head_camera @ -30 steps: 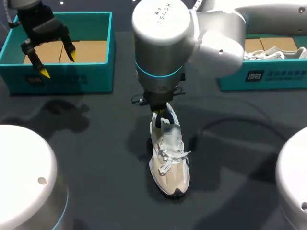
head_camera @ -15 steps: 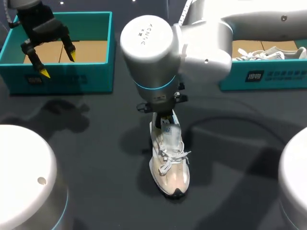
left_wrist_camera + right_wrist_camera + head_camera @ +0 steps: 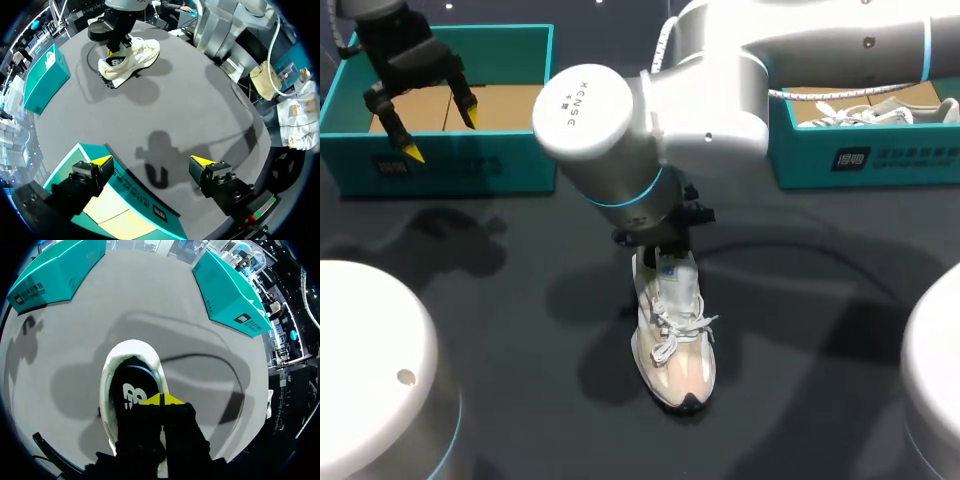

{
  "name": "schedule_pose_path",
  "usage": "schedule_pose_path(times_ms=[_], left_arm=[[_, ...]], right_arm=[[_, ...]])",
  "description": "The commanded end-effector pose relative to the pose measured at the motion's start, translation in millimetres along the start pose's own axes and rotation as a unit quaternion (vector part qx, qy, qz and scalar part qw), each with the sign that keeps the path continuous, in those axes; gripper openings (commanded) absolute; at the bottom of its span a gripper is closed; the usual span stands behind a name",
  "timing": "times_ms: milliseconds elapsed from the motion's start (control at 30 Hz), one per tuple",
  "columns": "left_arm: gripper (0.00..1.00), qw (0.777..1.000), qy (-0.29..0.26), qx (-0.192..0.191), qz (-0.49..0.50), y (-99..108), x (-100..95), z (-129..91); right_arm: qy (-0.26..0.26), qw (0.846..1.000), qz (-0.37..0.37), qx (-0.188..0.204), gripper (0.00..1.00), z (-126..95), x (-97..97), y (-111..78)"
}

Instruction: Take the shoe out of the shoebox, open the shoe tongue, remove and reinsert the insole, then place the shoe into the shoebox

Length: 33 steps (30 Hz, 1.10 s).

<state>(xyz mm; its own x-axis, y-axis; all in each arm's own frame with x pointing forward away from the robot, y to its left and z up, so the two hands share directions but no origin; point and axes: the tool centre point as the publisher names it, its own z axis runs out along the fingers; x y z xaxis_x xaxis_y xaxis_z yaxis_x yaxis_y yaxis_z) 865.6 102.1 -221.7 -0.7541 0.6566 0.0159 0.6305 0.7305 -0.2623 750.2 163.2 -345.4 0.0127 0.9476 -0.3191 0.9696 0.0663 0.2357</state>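
Dark table point(image 3: 520, 350): shoe point(image 3: 672, 330) out of box point(image 3: 470, 150), insole point(image 3: 132, 390) still in (unpulled); right hand point(image 3: 161, 400) pressed together at its opening, left hand point(image 3: 151, 160) spread.

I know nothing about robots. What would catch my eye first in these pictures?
First, the big silver right arm, stretched to the middle of the dark table. Its right gripper has its yellow tips together at the opening of a pale shoe. Then the teal boxes at the far side: the left gripper hangs open over the left shoebox, and a second shoe lies in the right shoebox.
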Motion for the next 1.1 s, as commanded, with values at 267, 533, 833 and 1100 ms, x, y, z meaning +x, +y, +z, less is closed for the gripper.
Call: schedule_pose_path(times_ms=[267, 533, 833, 1100], left_arm=[[1.00, 1.000, 0.001, -0.001, 0.000, 0, -0.1, -1], [1.00, 1.000, 0.001, -0.001, 0.000, 0, -0.1, -1], [1.00, 1.000, 0.001, -0.001, 0.000, 0, -0.1, -1], [1.00, 1.000, 0.001, -0.001, 0.000, 0, -0.1, -1]], right_arm=[[0.000, 1.000, 0.017, 0.020, 0.00, 39, 12.2, -12.4], [0.012, 1.000, 0.013, 0.023, 0.00, 40, 19.6, -13.8], [-0.038, 0.999, 0.014, 0.003, 0.00, 23, 16.1, -15.0], [-0.059, 0.998, 0.025, 0.028, 0.00, 48, 6.8, -20.5]])
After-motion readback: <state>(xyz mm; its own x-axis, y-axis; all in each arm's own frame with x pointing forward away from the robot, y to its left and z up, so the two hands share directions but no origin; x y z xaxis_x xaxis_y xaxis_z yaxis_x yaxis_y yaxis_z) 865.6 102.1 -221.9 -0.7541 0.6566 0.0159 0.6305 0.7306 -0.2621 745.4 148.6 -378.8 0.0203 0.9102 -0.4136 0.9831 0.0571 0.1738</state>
